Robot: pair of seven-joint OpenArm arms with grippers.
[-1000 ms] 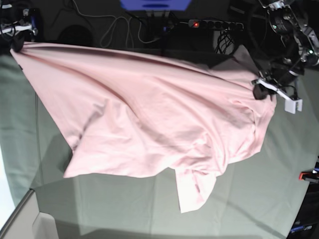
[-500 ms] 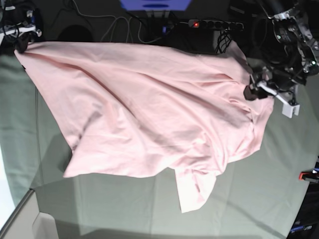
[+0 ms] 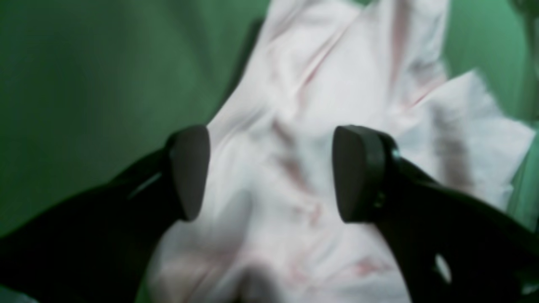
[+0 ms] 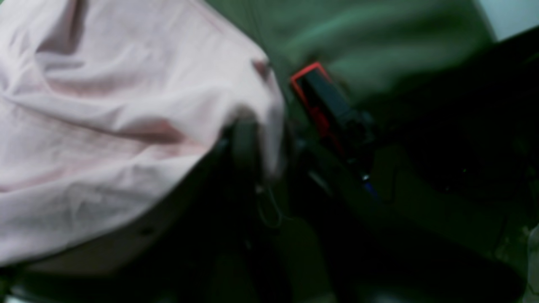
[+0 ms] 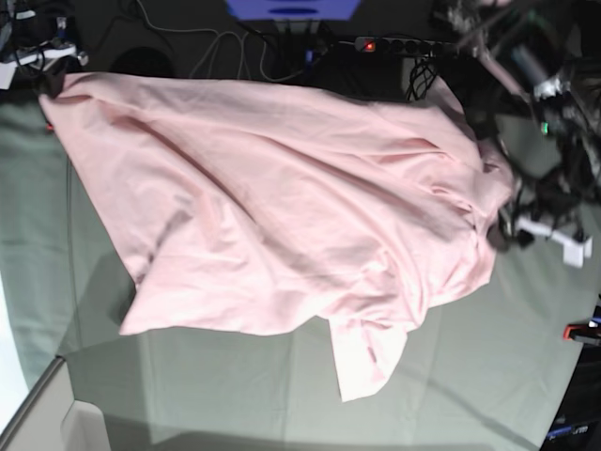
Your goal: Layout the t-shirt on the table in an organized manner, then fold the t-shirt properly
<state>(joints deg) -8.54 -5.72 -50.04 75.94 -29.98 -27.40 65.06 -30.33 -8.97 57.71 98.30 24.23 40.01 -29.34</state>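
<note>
The t-shirt point(image 5: 282, 216) is lying spread but rumpled across the table point(image 5: 470, 376), pale pink, plain side showing, no lettering to be seen. One corner is being drawn up toward the far left corner of the base view; a sleeve point(image 5: 368, 359) is hanging down toward the near edge. Deep creases are running across the middle of the cloth.

The left gripper point(image 3: 269, 172) is being held over the shirt's edge at the base view's right. In the left wrist view both dark pads are standing wide apart, pink fabric lying between and below them, nothing being pinched.

The right gripper point(image 4: 257, 147) is being seen only as a dark blur in its wrist view, with a fold of the shirt between its fingers. Whether the cloth is being gripped there cannot be told; the jaws are slightly parted. A red-and-black clamp point(image 4: 322, 101) is sitting just beside that fold, at the table's edge.
</note>
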